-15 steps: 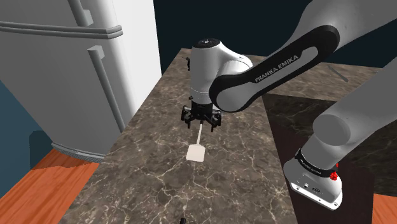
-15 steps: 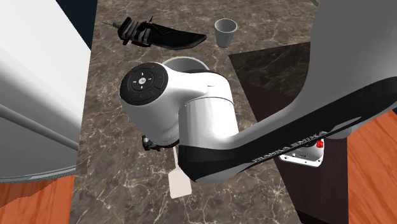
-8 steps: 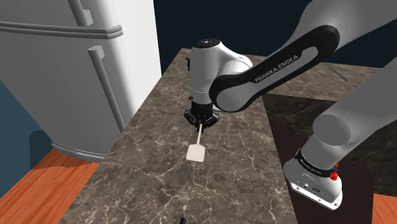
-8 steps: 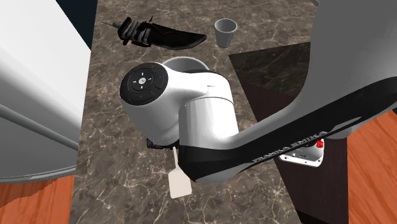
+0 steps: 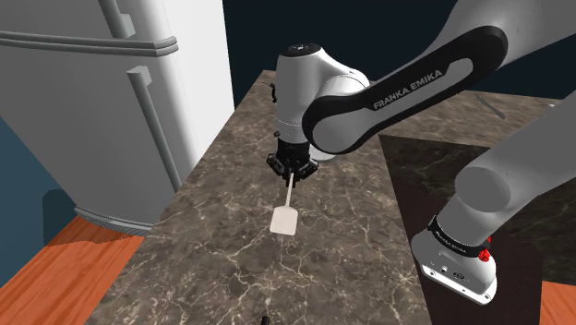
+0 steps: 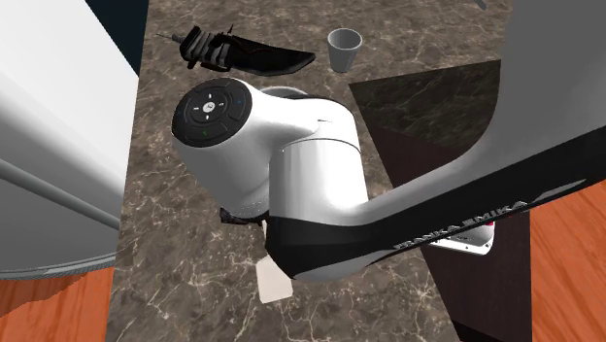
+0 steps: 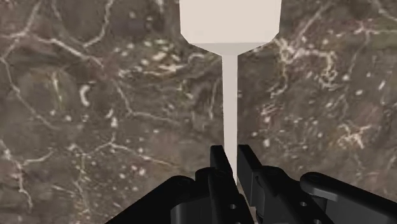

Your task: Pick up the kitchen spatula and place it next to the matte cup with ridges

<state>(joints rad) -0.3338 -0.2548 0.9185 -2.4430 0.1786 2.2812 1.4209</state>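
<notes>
White spatula (image 7: pixel 230 38): I pinch its thin handle in my pincer (image 7: pixel 231 156), near the middle of the marbled table (image 5: pixel 212 268); the grey cup (image 6: pixel 345 49) stands well apart.

Marbled counter (image 5: pixel 231 249) (dark), grey cup (image 6: pixel 344 49), black knife (image 6: pixel 243 53)

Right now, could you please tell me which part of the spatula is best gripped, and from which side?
Grip the slim handle near its free end, coming from straight above. The spatula lies flat on the marble counter, so its wide blade offers little to pinch. The narrow handle fits between fingers set on either side of it. The gripper clasps it just so.
</notes>
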